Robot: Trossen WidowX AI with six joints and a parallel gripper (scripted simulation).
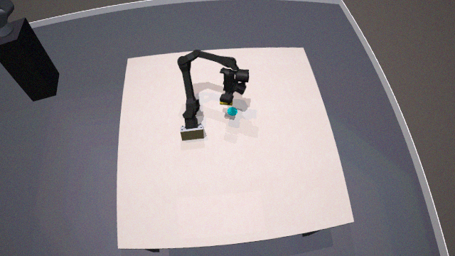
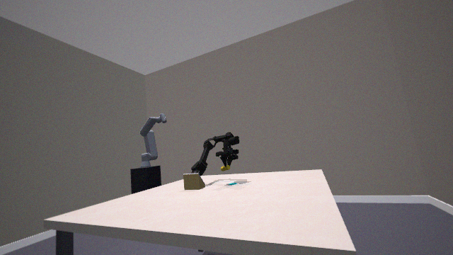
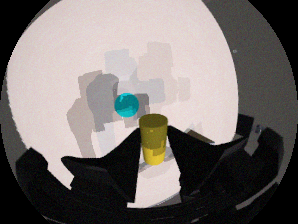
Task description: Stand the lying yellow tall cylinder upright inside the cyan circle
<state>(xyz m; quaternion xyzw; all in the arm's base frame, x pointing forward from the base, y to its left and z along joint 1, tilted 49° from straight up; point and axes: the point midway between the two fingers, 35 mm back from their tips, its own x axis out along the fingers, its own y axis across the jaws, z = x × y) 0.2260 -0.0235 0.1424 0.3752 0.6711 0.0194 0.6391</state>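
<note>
The yellow tall cylinder (image 1: 226, 103) (image 2: 224, 168) (image 3: 154, 142) is held off the table. It looks close to horizontal in the exterior view, with one end to each side of the fingers. My gripper (image 1: 226, 101) (image 2: 226, 166) (image 3: 153, 129) is shut on it, pointing down, with a finger on either side in the wrist view. The cyan circle (image 1: 232, 111) (image 2: 231, 184) (image 3: 126, 105) lies flat on the table, below the held cylinder. It is up and left of the cylinder in the wrist view. Shadows fall across and around the circle.
The arm's base (image 1: 192, 134) (image 2: 193, 181) stands on the pale table (image 1: 227, 178) (image 2: 248, 212), left of the circle in the top and exterior views. A second grey arm (image 2: 150, 142) stands on a black pedestal (image 1: 32, 64) (image 2: 146, 178) off the table.
</note>
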